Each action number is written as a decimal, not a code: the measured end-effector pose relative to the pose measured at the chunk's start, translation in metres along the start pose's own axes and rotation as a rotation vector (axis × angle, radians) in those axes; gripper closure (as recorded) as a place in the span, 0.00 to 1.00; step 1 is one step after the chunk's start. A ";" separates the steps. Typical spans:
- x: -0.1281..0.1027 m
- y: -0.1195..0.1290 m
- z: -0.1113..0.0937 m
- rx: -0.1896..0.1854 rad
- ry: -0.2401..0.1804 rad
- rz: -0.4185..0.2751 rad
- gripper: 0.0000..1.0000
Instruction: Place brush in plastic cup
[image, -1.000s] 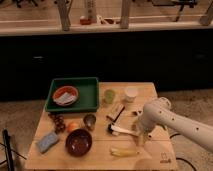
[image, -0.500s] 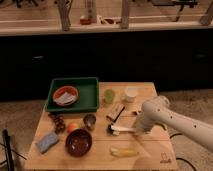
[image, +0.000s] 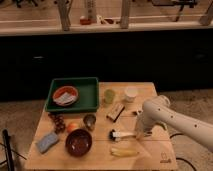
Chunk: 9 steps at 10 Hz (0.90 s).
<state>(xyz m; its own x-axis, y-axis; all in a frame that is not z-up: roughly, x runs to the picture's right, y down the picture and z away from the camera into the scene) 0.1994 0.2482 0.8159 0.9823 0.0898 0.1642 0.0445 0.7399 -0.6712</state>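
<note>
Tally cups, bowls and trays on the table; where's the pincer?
Cups: 3 (plastic cup, white cup, metal cup)
Bowls: 2 (orange bowl, dark red bowl)
Trays: 1 (green tray)
Total: 6
Pincer: down by the brush handle's end.

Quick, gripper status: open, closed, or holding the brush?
Gripper: low at the handle end of the brush; closed; whether holding cannot be told. The brush lies on the table, not in the plastic cup.
</note>
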 end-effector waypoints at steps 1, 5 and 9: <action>0.003 -0.007 -0.005 0.002 -0.001 0.011 1.00; 0.009 -0.021 -0.031 0.018 -0.025 0.023 1.00; 0.010 -0.026 -0.048 0.023 -0.066 0.003 1.00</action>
<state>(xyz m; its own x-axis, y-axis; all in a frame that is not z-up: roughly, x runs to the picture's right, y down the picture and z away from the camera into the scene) 0.2168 0.1980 0.8001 0.9683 0.1349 0.2101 0.0368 0.7550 -0.6547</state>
